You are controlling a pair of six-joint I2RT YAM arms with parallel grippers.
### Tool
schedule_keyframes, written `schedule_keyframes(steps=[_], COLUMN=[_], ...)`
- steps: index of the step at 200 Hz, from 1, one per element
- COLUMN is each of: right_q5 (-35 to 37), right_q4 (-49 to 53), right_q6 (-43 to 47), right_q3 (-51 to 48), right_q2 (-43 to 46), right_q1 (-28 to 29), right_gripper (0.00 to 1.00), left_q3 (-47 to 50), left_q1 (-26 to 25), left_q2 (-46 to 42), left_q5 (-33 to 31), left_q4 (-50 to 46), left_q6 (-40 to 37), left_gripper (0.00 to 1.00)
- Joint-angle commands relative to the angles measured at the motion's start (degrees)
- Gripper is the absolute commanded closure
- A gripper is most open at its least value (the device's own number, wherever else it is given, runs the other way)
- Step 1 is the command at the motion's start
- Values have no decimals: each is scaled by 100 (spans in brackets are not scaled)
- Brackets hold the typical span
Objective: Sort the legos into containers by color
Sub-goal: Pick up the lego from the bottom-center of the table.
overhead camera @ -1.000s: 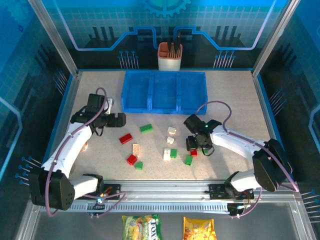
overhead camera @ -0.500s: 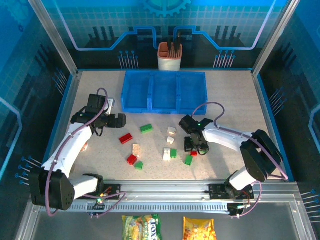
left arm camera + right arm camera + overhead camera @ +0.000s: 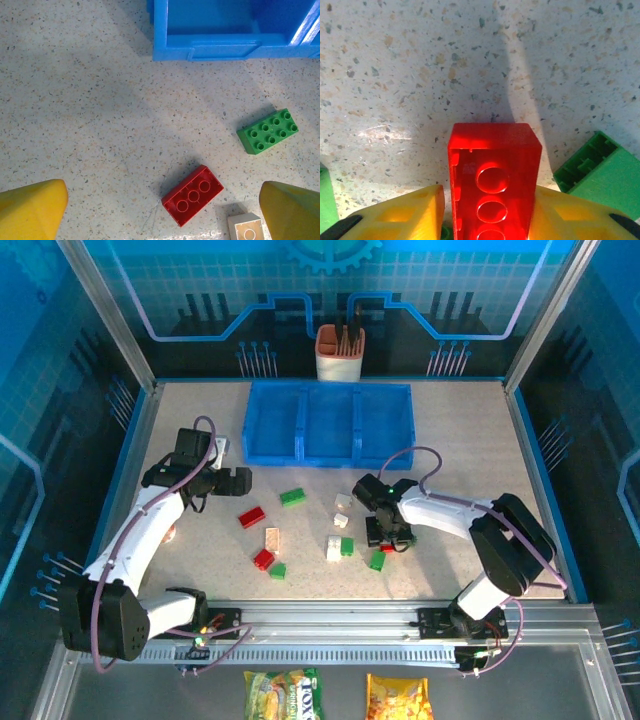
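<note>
Here the right jaws clamp one of three red legos (image 3: 492, 170), left jaws agape; five green (image 3: 292, 497), four cream (image 3: 272, 538).

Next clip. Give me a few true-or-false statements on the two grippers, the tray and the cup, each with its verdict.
1. The right gripper has a red brick between its fingers. True.
2. The left gripper is shut. False: its fingers stand wide apart and hold nothing.
3. The blue tray has three compartments side by side. True.
4. The orange-and-white cup stands inside the tray. False: it stands behind the tray's far wall.
</note>
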State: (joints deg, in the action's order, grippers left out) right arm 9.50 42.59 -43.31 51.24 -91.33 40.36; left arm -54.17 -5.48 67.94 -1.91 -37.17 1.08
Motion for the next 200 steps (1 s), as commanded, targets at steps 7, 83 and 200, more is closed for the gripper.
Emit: schedule_keyframes(steps=[7,83,200], right_q5=[117,177,156], right_q4=[101,210,897], right_q6=[-112,-106,456], right_q3=[158,191,1406], right_q2=[-69,22,-122], right_q1=[105,137,-72], right_gripper=[56,64,64], left_q3=[-32,-23,-32], left_q1=[20,20,20], left_q2=[72,71,79], left_q5=[-13,-46,-38], left_q4=[-29,-57,-59], left_q6=[-100,-99,-99], left_gripper=[1,1,1])
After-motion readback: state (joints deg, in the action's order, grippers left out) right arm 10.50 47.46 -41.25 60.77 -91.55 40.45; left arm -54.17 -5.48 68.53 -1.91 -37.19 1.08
